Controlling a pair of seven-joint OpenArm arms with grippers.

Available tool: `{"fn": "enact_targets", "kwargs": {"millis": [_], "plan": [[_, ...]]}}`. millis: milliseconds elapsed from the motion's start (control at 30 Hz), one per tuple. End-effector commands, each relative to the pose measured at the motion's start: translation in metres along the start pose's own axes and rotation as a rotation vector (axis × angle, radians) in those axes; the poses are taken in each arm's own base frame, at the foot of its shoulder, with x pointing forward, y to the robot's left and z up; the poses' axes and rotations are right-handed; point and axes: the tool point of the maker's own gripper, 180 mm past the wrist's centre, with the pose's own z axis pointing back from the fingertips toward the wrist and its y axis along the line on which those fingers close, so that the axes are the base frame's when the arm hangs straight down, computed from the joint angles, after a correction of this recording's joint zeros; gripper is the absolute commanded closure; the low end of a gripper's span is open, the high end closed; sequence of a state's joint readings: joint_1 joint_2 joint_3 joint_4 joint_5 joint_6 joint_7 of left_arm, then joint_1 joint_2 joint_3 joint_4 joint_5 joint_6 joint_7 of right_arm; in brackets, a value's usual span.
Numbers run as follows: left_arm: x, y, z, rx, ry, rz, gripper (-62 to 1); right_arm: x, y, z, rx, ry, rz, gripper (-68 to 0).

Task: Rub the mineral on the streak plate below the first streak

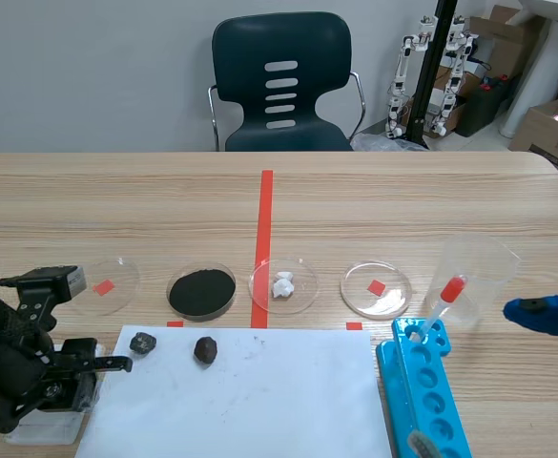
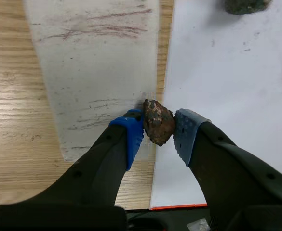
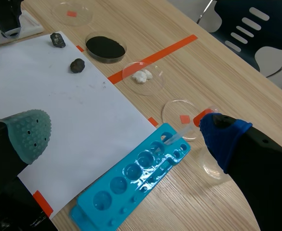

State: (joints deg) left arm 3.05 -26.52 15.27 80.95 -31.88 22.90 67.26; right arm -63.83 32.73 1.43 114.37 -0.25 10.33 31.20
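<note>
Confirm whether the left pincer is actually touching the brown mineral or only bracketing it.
Touching. In the left wrist view, the left pincer has both blue pads pressed against the mineral, with no gap on either side.

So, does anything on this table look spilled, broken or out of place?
Nothing is broken or spilled. Only small things: faint dark specks on the white paper sheet near the dark rounded rock, and the red-bulbed clear pipette stands tilted in the blue plastic well tray.

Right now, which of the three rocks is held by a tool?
The rusty-brown rock, pinched in the left tool at the white streak plate's edge; the grey rock and blackish rock lie loose on white paper.
</note>
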Motion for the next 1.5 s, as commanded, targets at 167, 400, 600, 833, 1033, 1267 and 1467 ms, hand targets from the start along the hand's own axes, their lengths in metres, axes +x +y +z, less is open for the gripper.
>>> {"fn": "enact_targets", "kwargs": {"millis": [167, 400, 600, 833, 1033, 1267, 1467], "plan": [[-0.005, 0.062, 0.004, 0.255, 0.021, -0.009, -10.5, 0.006, -0.004, -0.001, -0.006, -0.024, 0.008, -65.5], [-0.002, 0.089, 0.013, 0.409, 0.007, -0.019, -10.5, 0.006, -0.004, -0.001, -0.006, -0.024, 0.008, -65.5], [0.002, 0.093, 0.015, 0.436, -0.014, -0.017, -10.4, 0.006, -0.004, -0.001, -0.006, -0.024, 0.008, -65.5], [0.010, 0.096, 0.019, 0.434, -0.101, -0.024, -10.5, 0.006, -0.004, -0.001, -0.006, -0.024, 0.008, -65.5], [0.021, 0.094, 0.036, 0.409, -0.227, -0.016, -10.5, 0.006, -0.004, -0.001, -0.006, -0.024, 0.008, -65.5], [0.030, 0.077, 0.059, 0.315, -0.382, -0.036, -10.5, 0.006, -0.004, -0.001, -0.006, -0.024, 0.008, -65.5], [0.035, 0.044, 0.083, 0.169, -0.533, -0.099, -10.5, 0.006, -0.004, -0.001, -0.006, -0.024, 0.008, -65.5]]}}
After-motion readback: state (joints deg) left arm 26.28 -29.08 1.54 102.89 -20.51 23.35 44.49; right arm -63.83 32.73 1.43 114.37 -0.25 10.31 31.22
